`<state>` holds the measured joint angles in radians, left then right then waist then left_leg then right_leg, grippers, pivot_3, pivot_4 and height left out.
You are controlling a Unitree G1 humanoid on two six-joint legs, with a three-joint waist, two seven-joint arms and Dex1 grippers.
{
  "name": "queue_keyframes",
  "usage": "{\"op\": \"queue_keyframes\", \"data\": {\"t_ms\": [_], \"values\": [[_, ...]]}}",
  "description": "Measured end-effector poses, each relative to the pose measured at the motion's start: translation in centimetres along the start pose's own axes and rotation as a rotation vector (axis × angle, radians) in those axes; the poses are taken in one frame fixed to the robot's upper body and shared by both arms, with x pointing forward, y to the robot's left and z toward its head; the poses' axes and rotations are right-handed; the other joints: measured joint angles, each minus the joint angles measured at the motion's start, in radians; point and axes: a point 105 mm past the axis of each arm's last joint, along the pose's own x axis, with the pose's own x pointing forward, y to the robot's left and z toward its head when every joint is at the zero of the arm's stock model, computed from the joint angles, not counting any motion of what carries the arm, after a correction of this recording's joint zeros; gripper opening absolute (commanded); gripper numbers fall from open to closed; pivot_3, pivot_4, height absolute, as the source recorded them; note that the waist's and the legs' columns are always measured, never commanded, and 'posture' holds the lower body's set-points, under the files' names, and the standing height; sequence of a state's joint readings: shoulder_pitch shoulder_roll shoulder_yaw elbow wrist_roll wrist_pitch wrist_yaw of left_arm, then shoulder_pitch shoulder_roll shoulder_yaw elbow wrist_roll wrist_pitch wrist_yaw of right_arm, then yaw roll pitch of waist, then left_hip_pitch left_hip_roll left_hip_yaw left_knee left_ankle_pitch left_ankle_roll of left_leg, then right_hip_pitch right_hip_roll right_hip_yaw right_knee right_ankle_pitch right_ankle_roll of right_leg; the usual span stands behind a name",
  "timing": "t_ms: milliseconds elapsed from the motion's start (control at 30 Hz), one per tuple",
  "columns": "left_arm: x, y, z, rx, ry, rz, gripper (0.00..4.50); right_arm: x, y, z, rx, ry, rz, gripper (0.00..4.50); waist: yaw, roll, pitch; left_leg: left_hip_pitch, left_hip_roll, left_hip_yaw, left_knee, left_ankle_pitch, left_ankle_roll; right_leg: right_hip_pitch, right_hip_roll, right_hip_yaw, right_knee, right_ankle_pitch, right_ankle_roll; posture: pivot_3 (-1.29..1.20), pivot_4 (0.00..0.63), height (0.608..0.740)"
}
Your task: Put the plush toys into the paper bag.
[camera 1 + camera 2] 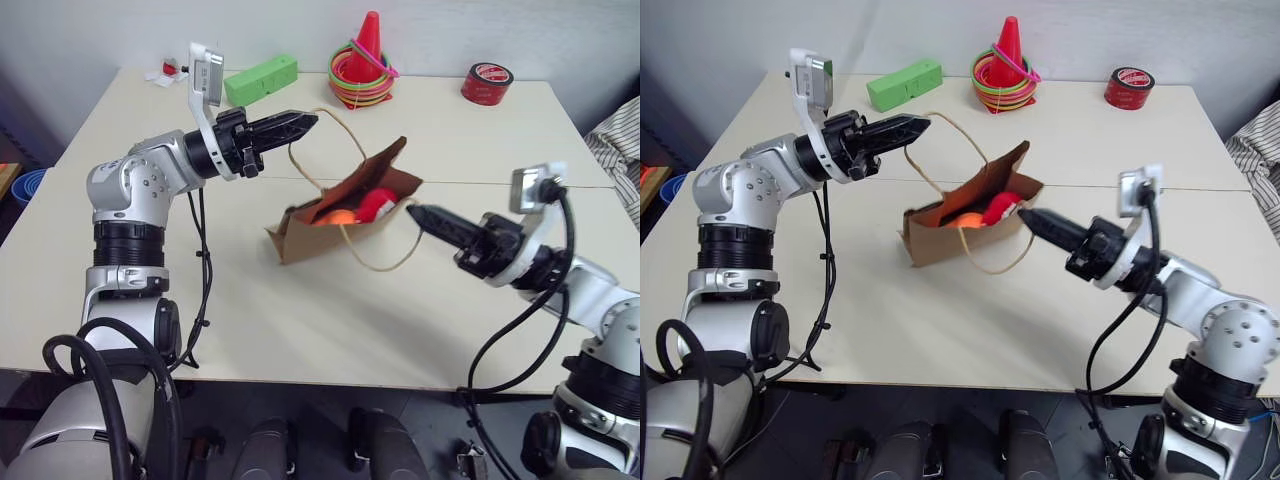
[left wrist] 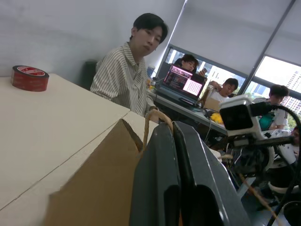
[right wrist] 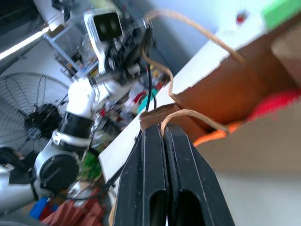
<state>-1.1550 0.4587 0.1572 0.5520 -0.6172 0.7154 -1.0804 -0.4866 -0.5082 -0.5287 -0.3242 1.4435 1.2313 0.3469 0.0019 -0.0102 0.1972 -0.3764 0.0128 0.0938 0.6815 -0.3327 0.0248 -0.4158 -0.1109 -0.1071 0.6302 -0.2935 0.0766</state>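
The brown paper bag [image 1: 318,236] lies tilted on the table, its mouth open toward the far right. Inside it sit the plush toys: the red one [image 1: 376,203] near the mouth and the orange one [image 1: 340,215] beside it. My left gripper [image 1: 308,122] is raised over the bag, shut on the rear cord handle [image 1: 296,160], which stretches up to it. My right gripper [image 1: 415,213] hovers at the bag's right side, shut on the front cord handle [image 1: 385,268]; the cord comes out from between its fingertips [image 3: 155,134].
A green block [image 1: 261,79], a red cone with coloured rings [image 1: 364,65] and a red tape roll [image 1: 487,83] stand along the table's far edge. A person in a striped shirt [image 2: 123,70] sits past the right end of the table.
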Motion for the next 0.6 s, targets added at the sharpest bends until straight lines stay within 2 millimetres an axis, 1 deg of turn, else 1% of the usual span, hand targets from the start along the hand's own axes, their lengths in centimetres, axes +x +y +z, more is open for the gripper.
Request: {"op": "queue_keyframes", "data": {"t_ms": [67,200,233,267,300,367,433,500,567,600], "values": [[0.1,0.1,0.3,0.026,-0.001,-0.006,0.0,-0.5,0.4,0.6,-0.017,-0.01,-0.004,0.02,0.0,0.0,0.0,0.0,0.0,0.001,-0.001,0.0,0.001,0.0,0.0,0.0,-0.001,0.0,0.0,0.0,0.15,0.74],[0.5,0.2,-0.2,0.073,0.033,-0.023,0.0,-1.4,0.3,-0.1,0.004,-0.016,-0.043,0.02,0.0,0.0,0.0,0.0,0.0,0.001,-0.001,-0.001,0.001,0.0,0.001,0.0,-0.002,0.0,0.001,0.0,0.15,0.74],[0.5,0.3,-0.4,0.086,0.047,-0.017,0.2,-1.5,0.2,-0.4,0.009,-0.019,-0.055,0.0,0.0,0.0,0.0,0.0,0.0,0.001,-0.001,-0.001,0.001,0.0,0.001,0.0,-0.002,0.001,0.001,0.0,0.15,0.74],[0.4,0.5,-0.5,0.099,0.054,-0.007,0.43,-1.4,0.2,-0.5,0.012,-0.027,-0.068,0.19,0.0,0.0,0.0,0.0,0.0,0.001,-0.001,-0.001,0.001,0.0,0.0,0.0,-0.002,0.001,0.001,0.0,0.15,0.74],[0.3,0.7,-0.6,0.113,0.061,0.003,0.6,-1.5,0.2,-0.4,0.02,-0.052,-0.076,0.39,-0.002,0.0,0.0,0.0,0.0,0.002,0.0,-0.001,0.001,0.0,0.0,0.0,-0.002,0.001,0.002,0.0,0.15,0.74],[-0.4,0.8,-0.9,0.133,0.074,0.004,1.24,-1.5,0.5,0.4,0.011,-0.103,-0.067,0.92,-0.007,0.0,0.0,0.0,0.0,0.003,-0.001,-0.001,0.001,0.0,0.001,0.0,-0.001,0.001,0.002,0.0,0.15,0.74],[-1.4,0.5,-0.9,0.169,0.088,-0.01,1.84,-1.5,1.4,0.7,-0.035,-0.103,-0.054,1.6,-0.006,0.0,0.0,0.0,0.001,0.002,-0.001,-0.001,0.001,0.0,0.001,0.001,-0.002,0.001,0.002,0.0,0.15,0.74],[-2.4,0.4,-1.0,0.211,0.105,-0.015,2.47,-1.7,2.2,0.4,-0.07,-0.059,-0.04,2.29,-0.002,0.0,0.0,0.0,0.001,0.001,-0.001,-0.001,0.001,0.0,0.001,0.001,-0.002,0.001,0.002,0.0,0.15,0.74],[-3.6,0.5,-1.0,0.252,0.134,0.001,3.07,-2.2,2.5,-0.2,-0.07,-0.021,-0.025,2.97,0.0,-0.001,0.0,0.0,0.001,0.002,0.0,-0.002,0.004,0.001,0.001,0.0,-0.003,0.001,0.002,0.0,0.15,0.74],[-4.0,0.6,-0.9,0.274,0.15,0.006,3.43,-2.4,2.6,-0.4,-0.069,-0.003,-0.024,3.38,0.002,-0.001,0.0,0.0,0.0,0.002,0.001,-0.002,0.004,0.001,0.0,0.0,-0.003,0.001,0.002,0.0,0.15,0.74]]}}
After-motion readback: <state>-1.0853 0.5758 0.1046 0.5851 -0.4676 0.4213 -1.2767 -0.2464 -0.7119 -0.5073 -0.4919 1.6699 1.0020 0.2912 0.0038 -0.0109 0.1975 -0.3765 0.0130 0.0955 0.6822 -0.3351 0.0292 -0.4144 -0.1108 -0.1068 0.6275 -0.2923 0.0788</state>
